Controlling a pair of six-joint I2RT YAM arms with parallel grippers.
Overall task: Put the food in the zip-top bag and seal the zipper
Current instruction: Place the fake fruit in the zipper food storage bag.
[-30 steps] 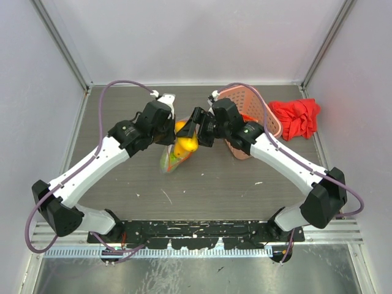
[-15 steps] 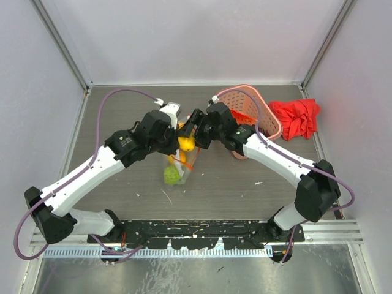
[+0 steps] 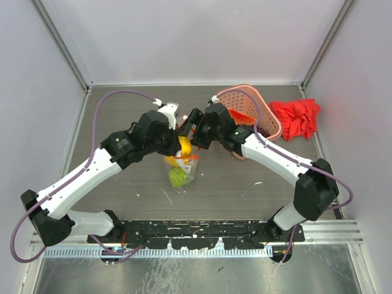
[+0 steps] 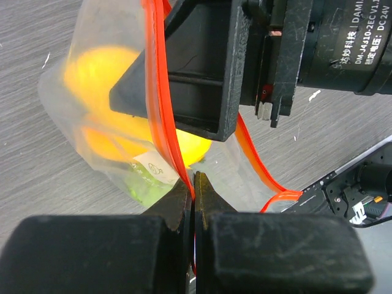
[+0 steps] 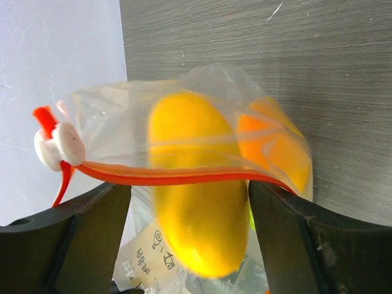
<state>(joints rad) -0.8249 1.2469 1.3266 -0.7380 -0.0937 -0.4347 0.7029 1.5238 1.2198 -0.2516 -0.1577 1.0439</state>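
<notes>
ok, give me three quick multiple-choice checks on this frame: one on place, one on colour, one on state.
1. Where is the red cloth?
A) in the basket
B) on the table, right of the basket
C) inside the bag

2. What colour is the bag's zipper strip?
A) blue
B) green
C) orange-red

3. How is the left gripper?
A) shut on the zipper strip
B) wide open
C) holding the red cloth

Answers: 1 B, the top view shows it lying beside the basket's right side. 2 C, both wrist views show it orange-red. 3 A, the left wrist view shows its fingers pinching the strip.
</notes>
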